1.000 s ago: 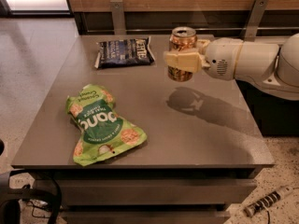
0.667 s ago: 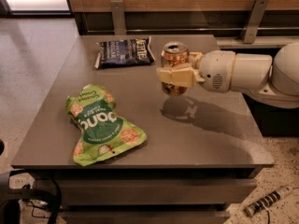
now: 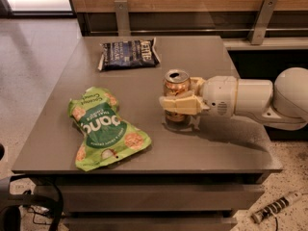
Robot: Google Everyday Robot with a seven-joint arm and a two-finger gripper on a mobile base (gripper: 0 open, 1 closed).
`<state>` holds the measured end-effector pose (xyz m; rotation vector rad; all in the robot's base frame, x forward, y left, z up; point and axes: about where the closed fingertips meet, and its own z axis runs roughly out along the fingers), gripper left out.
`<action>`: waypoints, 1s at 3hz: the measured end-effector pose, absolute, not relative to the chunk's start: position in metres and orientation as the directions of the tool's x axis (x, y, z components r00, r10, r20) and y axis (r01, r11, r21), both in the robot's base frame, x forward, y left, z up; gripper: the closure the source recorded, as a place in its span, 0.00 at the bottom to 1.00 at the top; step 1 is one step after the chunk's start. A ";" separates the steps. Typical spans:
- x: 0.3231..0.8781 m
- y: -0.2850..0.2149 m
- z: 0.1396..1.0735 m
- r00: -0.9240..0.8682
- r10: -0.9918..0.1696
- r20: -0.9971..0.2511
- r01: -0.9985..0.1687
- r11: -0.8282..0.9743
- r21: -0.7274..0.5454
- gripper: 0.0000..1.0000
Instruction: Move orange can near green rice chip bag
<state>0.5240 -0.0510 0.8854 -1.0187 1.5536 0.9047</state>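
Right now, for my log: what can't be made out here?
1. Camera view: base of the orange can shows below the claw gripping it; whether it touches the table, cannot tell.
2. Camera view: arm beyond the elbow, cut by the right edge.

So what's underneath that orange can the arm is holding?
Only the grey table and the can's dark shadow show beneath the orange can. The gripper, shut around its middle, leaves the can's base in view, but whether it touches the table cannot be seen.
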 end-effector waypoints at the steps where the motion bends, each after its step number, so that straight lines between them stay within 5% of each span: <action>1: 0.513 -0.053 0.862 -0.125 -0.157 -0.980 -0.940 0.335 0.066 0.98; 3: 0.513 -0.052 0.863 -0.124 -0.157 -0.980 -0.940 0.335 0.065 0.46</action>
